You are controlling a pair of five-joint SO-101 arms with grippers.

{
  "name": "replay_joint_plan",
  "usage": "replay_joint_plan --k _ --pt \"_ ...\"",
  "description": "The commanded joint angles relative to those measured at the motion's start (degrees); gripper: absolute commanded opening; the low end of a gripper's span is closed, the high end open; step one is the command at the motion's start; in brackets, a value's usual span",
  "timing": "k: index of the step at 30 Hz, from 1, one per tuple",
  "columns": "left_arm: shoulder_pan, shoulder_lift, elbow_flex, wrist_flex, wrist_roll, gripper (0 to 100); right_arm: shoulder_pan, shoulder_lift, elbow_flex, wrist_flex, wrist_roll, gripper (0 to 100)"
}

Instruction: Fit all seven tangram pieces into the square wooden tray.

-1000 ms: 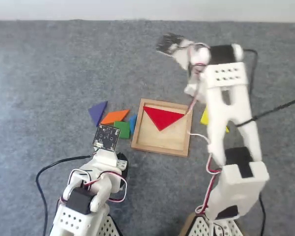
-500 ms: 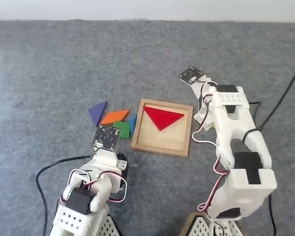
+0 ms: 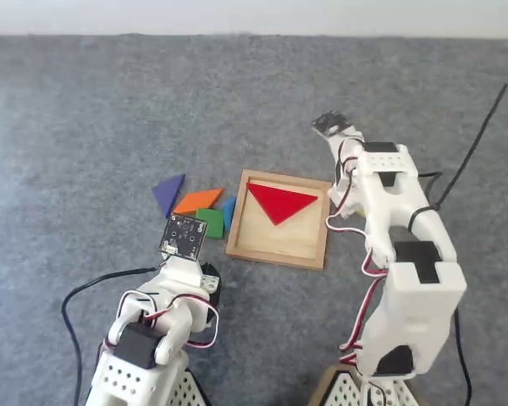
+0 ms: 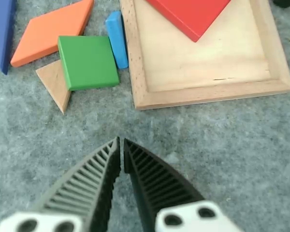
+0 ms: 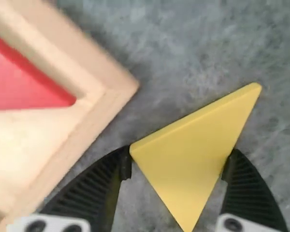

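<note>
The table (image 3: 85, 110) is covered in grey felt-like cloth. Near its middle sits the square wooden tray (image 3: 275, 259), flat on the cloth. At the tray's 9 o'clock lies a loose cluster of pieces: a light blue piece (image 3: 229, 211) against the tray's outer rim, a green square (image 3: 210, 222) touching it, an orange parallelogram (image 3: 197, 200) at the square's 11 o'clock, and a blue-violet triangle (image 3: 168, 193) at the parallelogram's 10 o'clock. A plain wood triangle (image 4: 55, 83) touches the green square on the side away from the tray. A yellow triangle (image 5: 195, 154) lies on the cloth just off one tray corner.
</note>
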Motion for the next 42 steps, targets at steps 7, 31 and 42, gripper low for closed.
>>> replay_joint_plan --k 7,31,42 --pt "0.26 -1.05 -0.48 0.18 0.35 1 2.07 -2.51 -5.80 1.10 -18.29 29.3" --pt "0.26 -1.05 -0.48 0.18 0.35 1 -1.10 -5.32 -8.00 -0.04 -38.51 29.6" --pt "0.26 -1.05 -0.48 0.18 0.35 1 2.51 12.18 -27.87 9.27 -38.42 29.6"
